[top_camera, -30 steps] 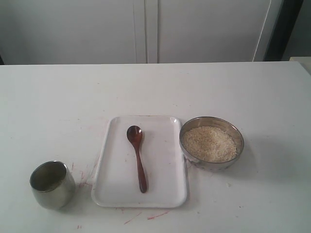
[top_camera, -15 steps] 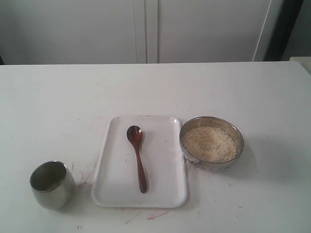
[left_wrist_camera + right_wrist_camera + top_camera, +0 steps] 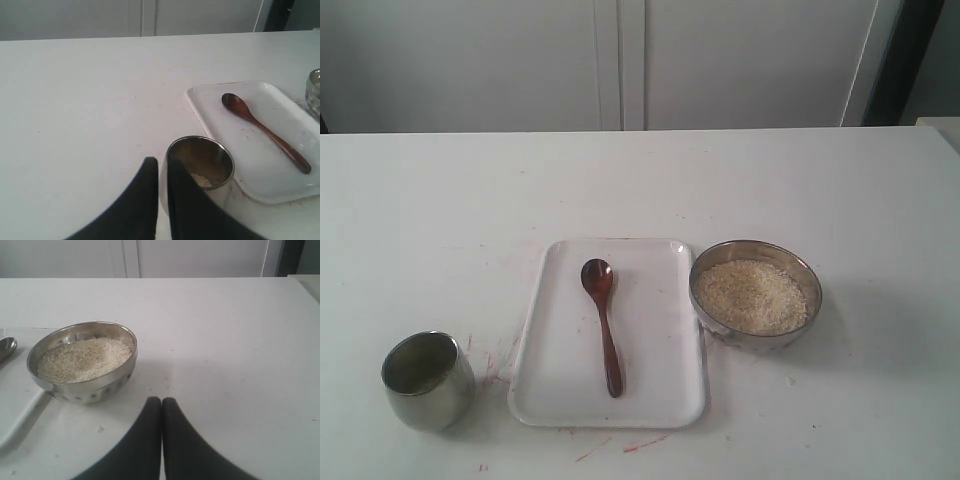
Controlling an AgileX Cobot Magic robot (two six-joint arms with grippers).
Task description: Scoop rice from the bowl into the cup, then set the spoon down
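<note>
The wooden spoon [image 3: 604,325] lies loose on a white tray [image 3: 560,385], handle toward the near edge. The steel bowl [image 3: 760,343], right of the tray, is heaped with rice [image 3: 752,295]. The steel cup [image 3: 428,385] stands left of the tray with a few grains at its bottom [image 3: 201,179]. No gripper shows in the exterior view. In the left wrist view my left gripper [image 3: 161,162] is open and empty, well above and back from the cup [image 3: 212,152]. My right gripper [image 3: 161,401] is shut and empty over bare table, beside the bowl [image 3: 85,390].
Red marks stain the white table [image 3: 640,442] round the tray's near and left edges. White cabinet doors [image 3: 620,60] stand behind the table's far edge. The spoon's bowl end [image 3: 6,347] peeks in at the right wrist view's edge.
</note>
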